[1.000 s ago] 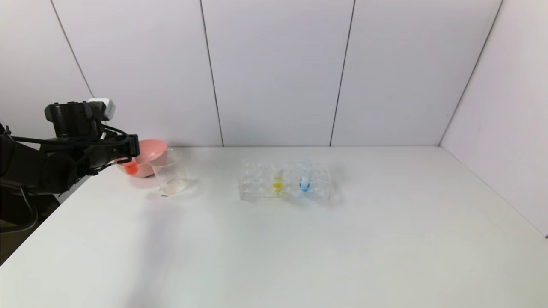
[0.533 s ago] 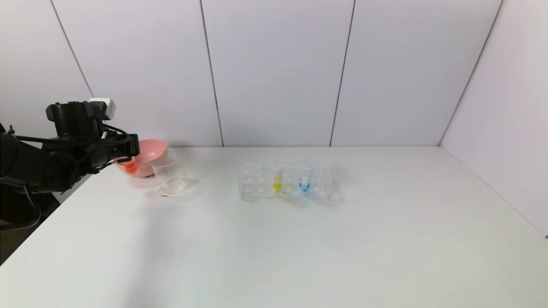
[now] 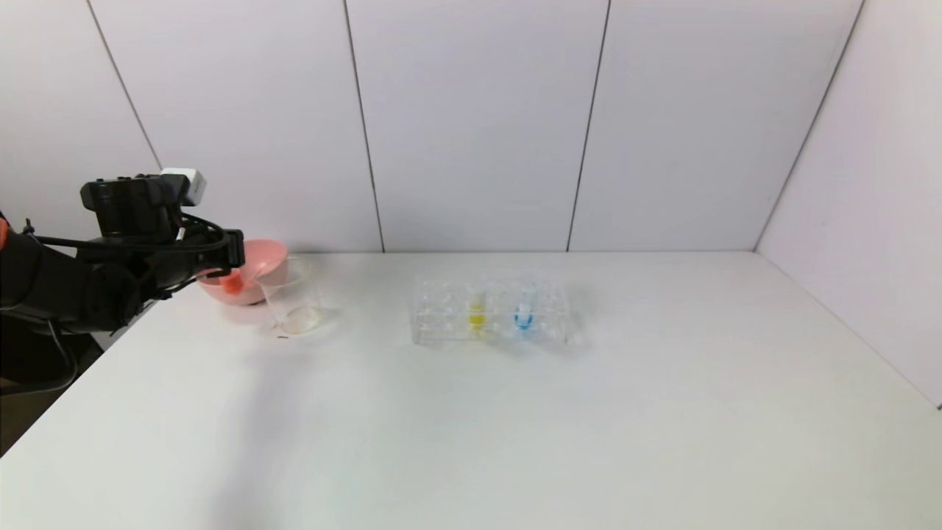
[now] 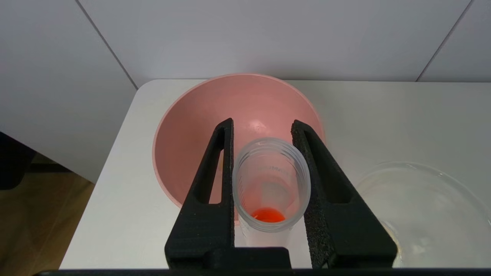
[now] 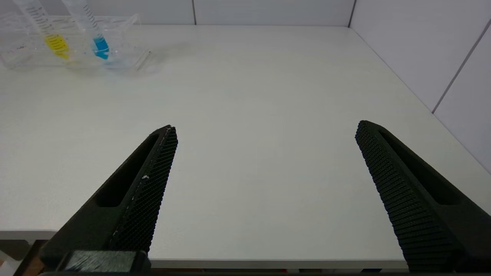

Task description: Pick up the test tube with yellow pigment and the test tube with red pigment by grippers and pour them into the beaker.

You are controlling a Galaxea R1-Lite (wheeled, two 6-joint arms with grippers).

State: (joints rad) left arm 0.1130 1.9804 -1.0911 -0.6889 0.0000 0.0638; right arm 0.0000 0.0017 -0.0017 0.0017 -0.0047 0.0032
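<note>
— I'm running the tally from my console. How many test tubes do you count?

— Three from here: the test tube with red pigment (image 4: 271, 184), the test tube with yellow pigment (image 3: 477, 308), and one blue-liquid tube (image 3: 523, 309).

— I get the same. Containers?

— One beaker (image 3: 293, 298) and one pink bowl (image 3: 254, 266). I also count one clear rack (image 3: 491, 311).

— And one white table (image 3: 515, 412) under it all. Grippers?

— Two on my screens: one left gripper (image 4: 267, 128) and one right gripper (image 5: 264, 130), each with two fingers.

— I see three wall panels across the back.
</note>
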